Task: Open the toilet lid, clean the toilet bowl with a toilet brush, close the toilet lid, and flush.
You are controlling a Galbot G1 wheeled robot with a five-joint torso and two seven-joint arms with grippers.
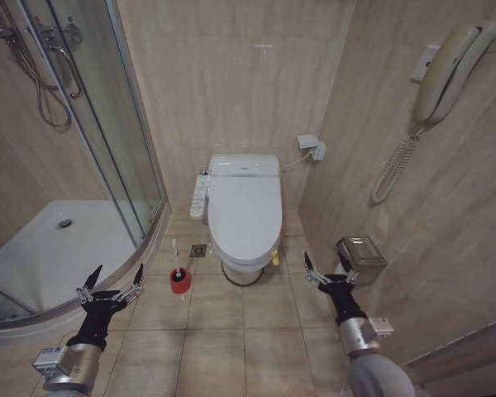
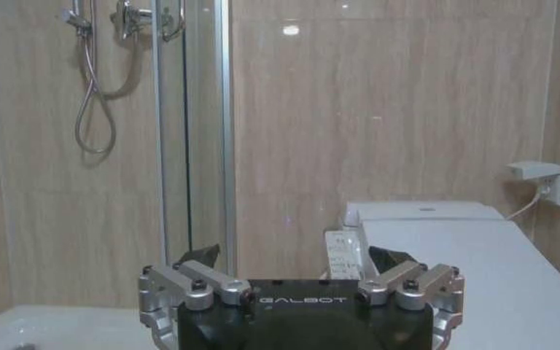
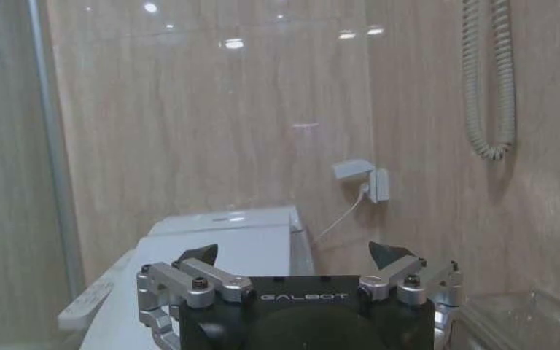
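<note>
Right claw [image 3: 294, 255] was open with dark fingertips spread, closed toilet lid [image 3: 216, 251] just beyond it, wall socket box [image 3: 363, 179] with cable beside the toilet, coiled phone cord [image 3: 484, 80] hanging on beige tiled wall, shower glass edge [image 3: 52, 146] at one side

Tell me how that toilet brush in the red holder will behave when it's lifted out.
The toilet brush has a thin white handle, so it is probably light and may flex. Its small red holder stands loose on the floor tiles and could tip or lift along.
</note>
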